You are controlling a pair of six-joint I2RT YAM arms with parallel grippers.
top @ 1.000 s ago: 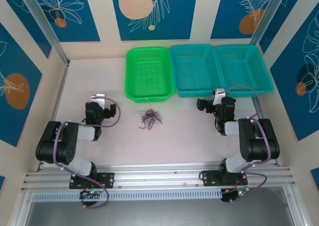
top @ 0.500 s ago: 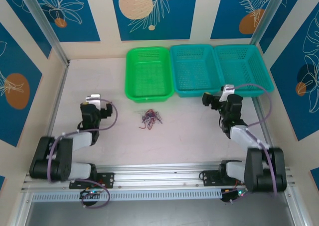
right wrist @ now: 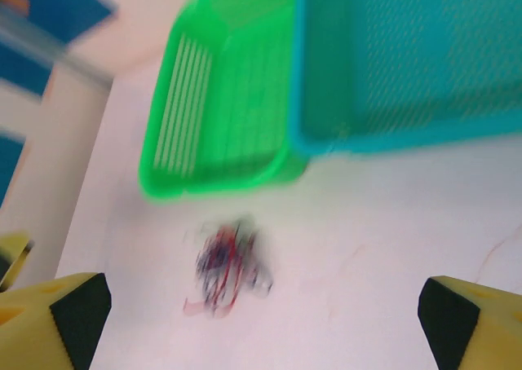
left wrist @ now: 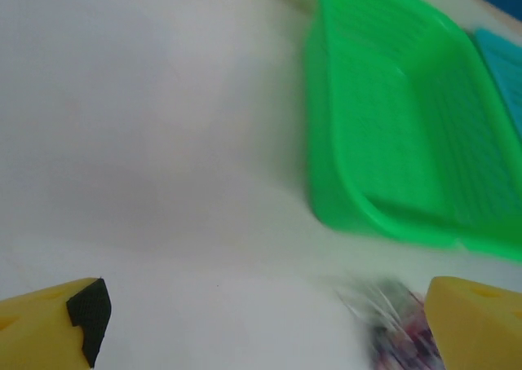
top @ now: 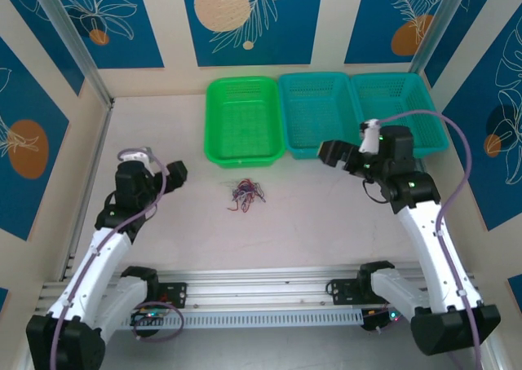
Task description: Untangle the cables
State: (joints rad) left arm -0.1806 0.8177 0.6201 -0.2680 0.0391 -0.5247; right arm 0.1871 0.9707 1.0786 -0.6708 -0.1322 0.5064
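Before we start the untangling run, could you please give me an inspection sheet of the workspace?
Surface: white table, flat.
Job's things: cables in one small tangle mid-table, in front of the green basket.
Clutter: two teal baskets beside the green one; all three empty.
Grippers: left gripper and right gripper either side of the tangle, fingers open, holding nothing.
Cables: purple leads along both arms, apart from the tangle.
Surroundings: blue patterned wall panels; metal rail at the near edge.
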